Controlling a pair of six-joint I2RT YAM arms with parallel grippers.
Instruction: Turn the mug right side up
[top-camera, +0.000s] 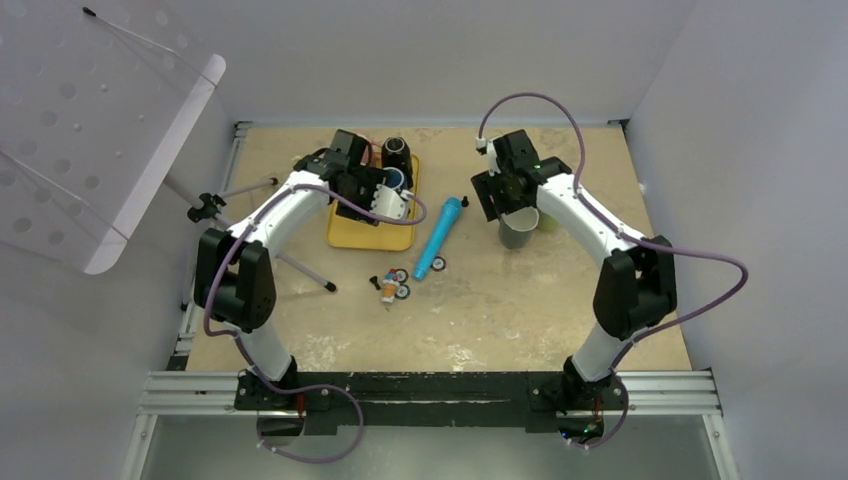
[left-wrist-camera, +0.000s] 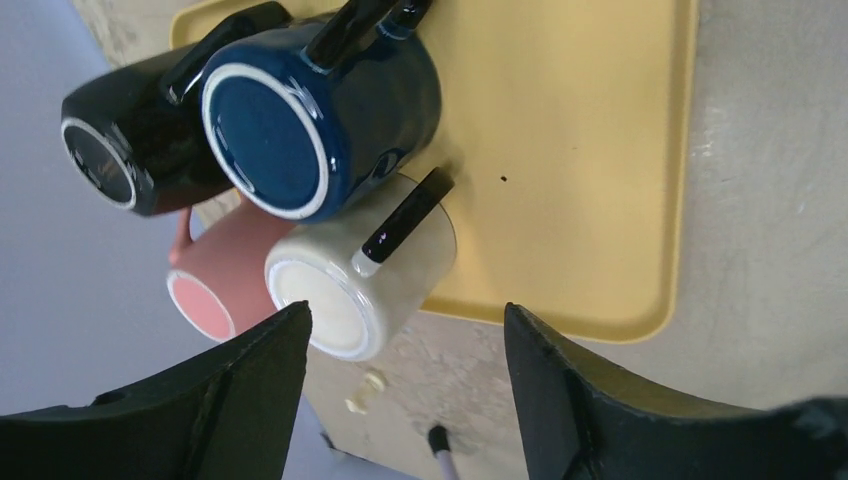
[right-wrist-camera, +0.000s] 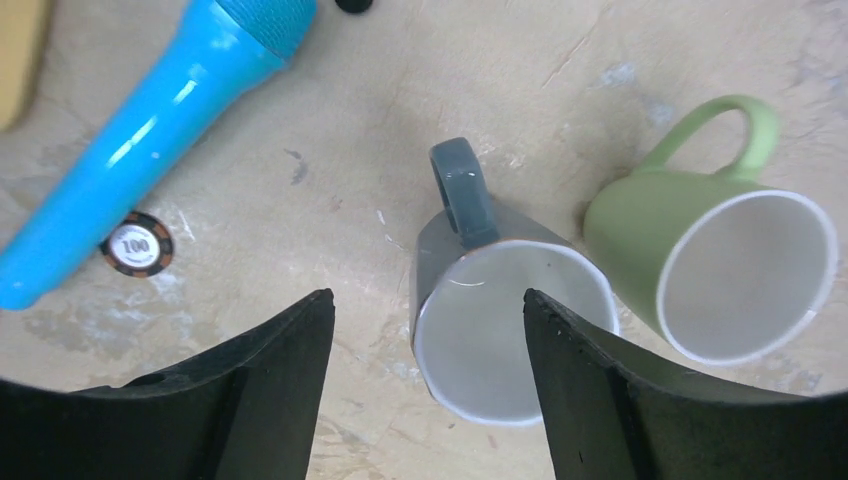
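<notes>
Several mugs stand upside down, bases up, at the far end of the yellow tray (left-wrist-camera: 580, 150): a black one (left-wrist-camera: 140, 140), a navy one (left-wrist-camera: 300, 120), a cream one with a black handle (left-wrist-camera: 350, 280) and a pink one (left-wrist-camera: 225, 270). My left gripper (left-wrist-camera: 405, 310) is open and empty above them, closest to the cream mug; it also shows in the top view (top-camera: 385, 200). My right gripper (right-wrist-camera: 428, 295) is open and empty over a grey mug (right-wrist-camera: 500, 330) that stands mouth up. A green mug (right-wrist-camera: 720, 260) stands mouth up beside it.
A blue toy microphone (top-camera: 440, 235) lies mid-table, with poker chips and small bits (top-camera: 395, 285) near its lower end. A chip marked 100 (right-wrist-camera: 137, 245) lies by the microphone. A white perforated panel on a stand (top-camera: 100, 130) leans at the left.
</notes>
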